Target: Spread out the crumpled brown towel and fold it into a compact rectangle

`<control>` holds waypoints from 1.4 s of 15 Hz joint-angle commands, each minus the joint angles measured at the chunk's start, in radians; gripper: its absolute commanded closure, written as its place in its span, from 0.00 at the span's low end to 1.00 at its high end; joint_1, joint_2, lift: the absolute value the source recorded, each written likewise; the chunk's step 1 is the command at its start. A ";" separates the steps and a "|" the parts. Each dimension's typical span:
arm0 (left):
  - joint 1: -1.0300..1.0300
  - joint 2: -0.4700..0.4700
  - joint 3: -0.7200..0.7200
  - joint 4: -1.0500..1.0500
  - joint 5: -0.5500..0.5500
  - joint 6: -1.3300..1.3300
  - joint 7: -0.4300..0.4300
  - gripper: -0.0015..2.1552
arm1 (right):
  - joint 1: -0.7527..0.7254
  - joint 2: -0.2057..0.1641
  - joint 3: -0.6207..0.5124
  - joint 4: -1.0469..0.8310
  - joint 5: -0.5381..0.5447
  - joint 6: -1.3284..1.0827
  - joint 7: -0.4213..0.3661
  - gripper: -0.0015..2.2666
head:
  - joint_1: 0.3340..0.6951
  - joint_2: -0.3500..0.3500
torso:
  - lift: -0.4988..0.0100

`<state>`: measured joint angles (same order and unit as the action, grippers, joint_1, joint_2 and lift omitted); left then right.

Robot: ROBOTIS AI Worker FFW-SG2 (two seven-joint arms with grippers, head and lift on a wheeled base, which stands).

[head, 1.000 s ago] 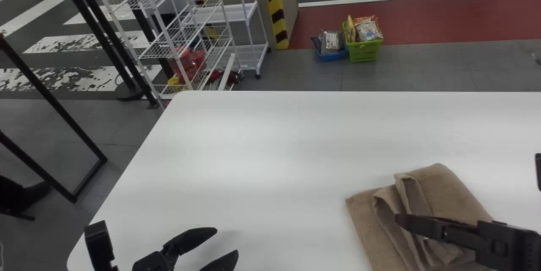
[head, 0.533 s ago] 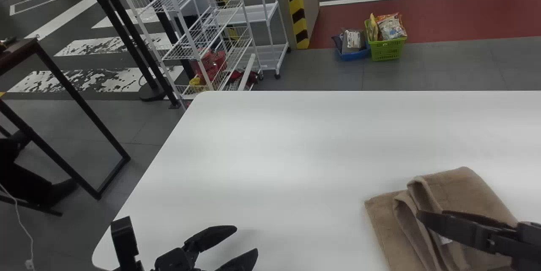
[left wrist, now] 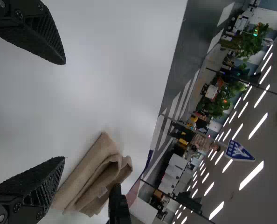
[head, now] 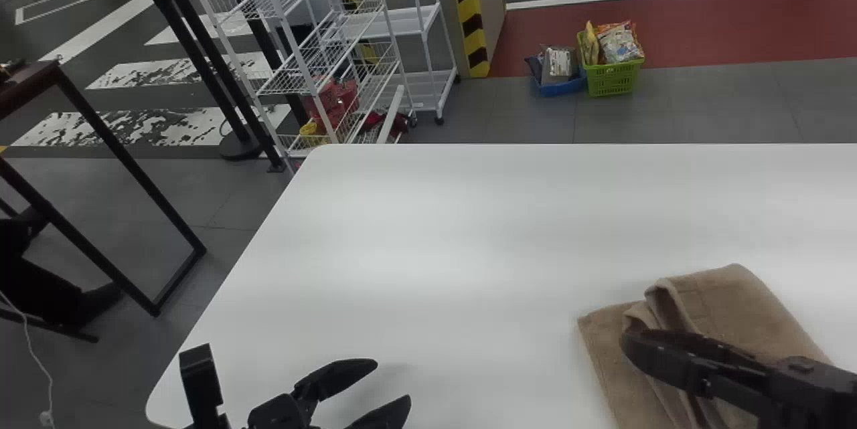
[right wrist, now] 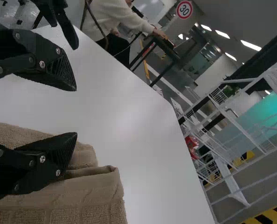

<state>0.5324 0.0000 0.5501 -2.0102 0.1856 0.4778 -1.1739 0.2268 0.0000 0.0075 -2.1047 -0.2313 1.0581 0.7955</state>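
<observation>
The brown towel (head: 730,302) lies partly folded at the table's right, a raised fold running across its top. My right gripper (head: 633,349) is over that fold in the head view. In the right wrist view the right gripper (right wrist: 76,112) stands open, one finger over the towel (right wrist: 73,200) in the image; whether they touch I cannot tell. My left gripper (head: 394,385) is open above bare table at the near left, well apart from the towel. From the left wrist, the open left gripper (left wrist: 65,111) shows with the towel (left wrist: 94,177) beyond it.
The white table (head: 435,235) has its rounded left corner near my left arm. Past its far edge stand a white wire rack (head: 308,47) and a green basket (head: 614,77) with packets, both on the floor. A dark-framed table (head: 134,148) is off to the left.
The head view has swung left, shifting table and towel rightward in it. Since the middle frame, my right gripper has moved slightly left over the towel's fold. The left gripper has hardly moved.
</observation>
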 commanded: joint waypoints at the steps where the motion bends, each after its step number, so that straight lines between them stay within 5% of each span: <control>1: 0.000 -0.003 0.001 0.005 0.000 -0.006 0.000 0.04 | 0.029 0.001 0.060 -0.011 0.058 -0.052 0.002 0.89 | 1.00 1.00 | 0.73; 5: -0.003 -0.003 0.001 0.011 0.000 -0.009 0.000 0.04 | 0.048 0.001 0.114 -0.020 0.153 0.000 -0.002 0.89 | 1.00 1.00 | 0.73; 10: -0.006 -0.003 0.002 0.019 0.000 -0.009 0.000 0.04 | 0.121 0.001 0.012 -0.107 0.093 -0.052 -0.002 0.89 | 1.00 1.00 | 0.73; 16: -0.009 -0.003 -0.001 0.021 0.000 -0.009 -0.001 0.04 | 0.089 0.001 0.051 -0.040 0.175 0.061 -0.007 0.89 | 1.00 1.00 | 0.73; 21: -0.009 -0.003 0.002 0.024 0.000 -0.009 -0.003 0.04 | 0.094 0.001 -0.055 -0.097 0.167 0.178 -0.001 0.89 | 1.00 1.00 | 0.73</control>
<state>0.5231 0.0000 0.5534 -1.9866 0.1856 0.4687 -1.1765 0.3178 0.0000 -0.0120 -2.1798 -0.0600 1.2030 0.7923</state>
